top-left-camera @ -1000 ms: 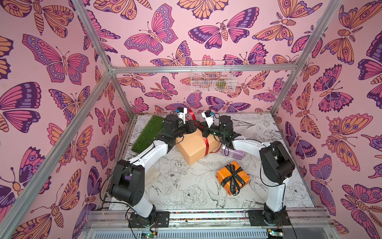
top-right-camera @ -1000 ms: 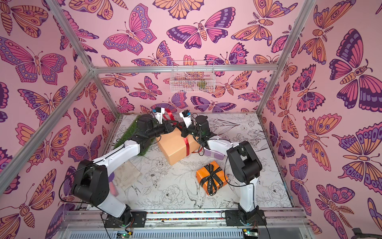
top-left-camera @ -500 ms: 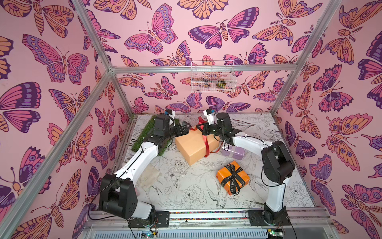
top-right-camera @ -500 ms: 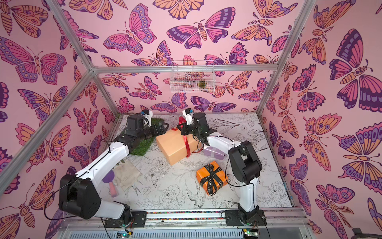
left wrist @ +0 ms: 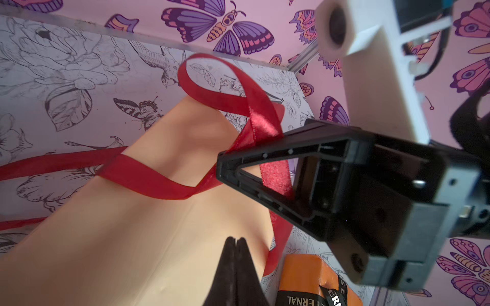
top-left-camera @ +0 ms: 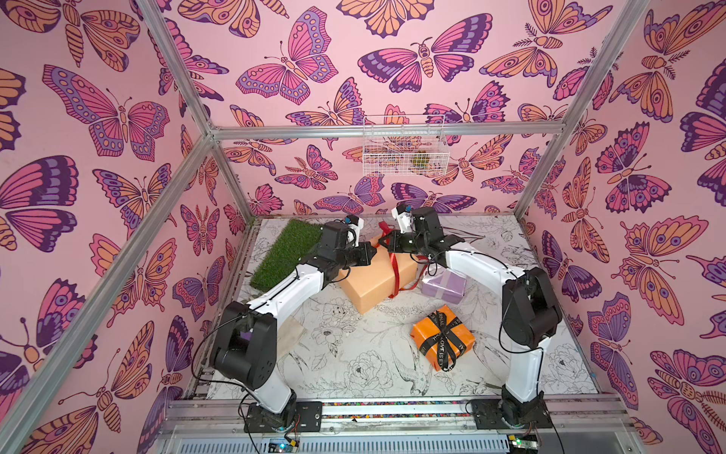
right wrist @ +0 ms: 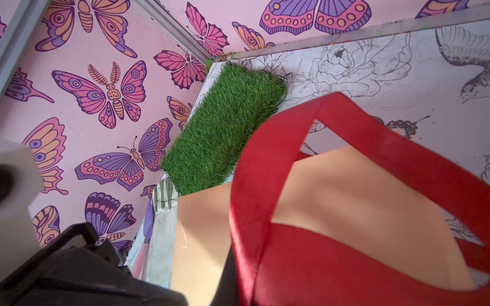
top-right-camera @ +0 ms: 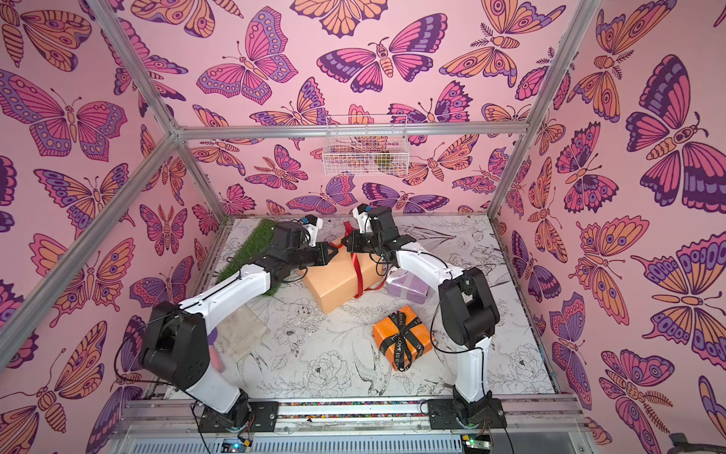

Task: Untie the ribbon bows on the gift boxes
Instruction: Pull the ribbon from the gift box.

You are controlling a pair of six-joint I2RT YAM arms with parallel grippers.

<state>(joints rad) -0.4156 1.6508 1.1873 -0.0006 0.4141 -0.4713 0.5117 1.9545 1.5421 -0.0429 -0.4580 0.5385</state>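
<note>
The left arm has swung back over the peach-tan box, which sits far back on the bench. The red ribbon wraps that box, one loop standing up. The right claw pinches a ribbon strand above the box top. The left claw, pressed together with nothing seen between its tips, hovers near it.

The lilac box sat partly hidden behind the right arm in both top views, its pale ribbon too small to judge. The right wrist view showed the red ribbon blurred and cropped; the left wrist view cropped the orange box.
</note>
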